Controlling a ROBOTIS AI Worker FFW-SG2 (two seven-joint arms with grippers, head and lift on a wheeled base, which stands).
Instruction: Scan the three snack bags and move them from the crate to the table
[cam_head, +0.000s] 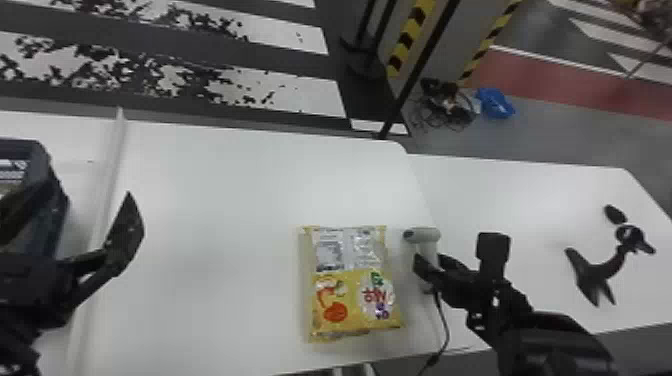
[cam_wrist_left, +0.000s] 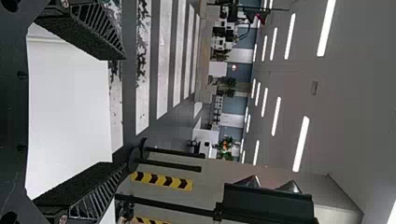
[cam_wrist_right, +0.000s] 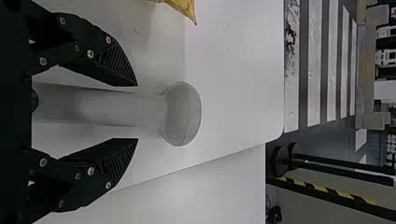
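1. Head view: the white table (cam_head: 215, 200) has its far edge running across the middle of the scene, with a rounded far right corner; its right edge slants outward toward the near side.
2. A broad stretch of tabletop lies between the pale strip (cam_head: 107, 165) on the left and the snack bag (cam_head: 350, 300), and more lies beyond the bag.
3. The bag lies flat, right of centre and close to the near edge. There may be another beneath it; the overlap is hard to read.
4. The scanner (cam_head: 427, 235) is just right of the bag, near the table's right edge. Its cord (cam_head: 446, 330) runs over the near edge.
5. The crate (cam_head: 57, 215) is at the far left of the scene, across the strip from the bag.
6. The right arm slants in from the near right. The right gripper (cam_head: 428, 256) is open, its fingers around the scanner's handle, with gaps on both sides in its wrist view.
7. The left arm comes in from the left. The left gripper (cam_head: 90, 190) is beside the crate, fingers spread wide with nothing between them.
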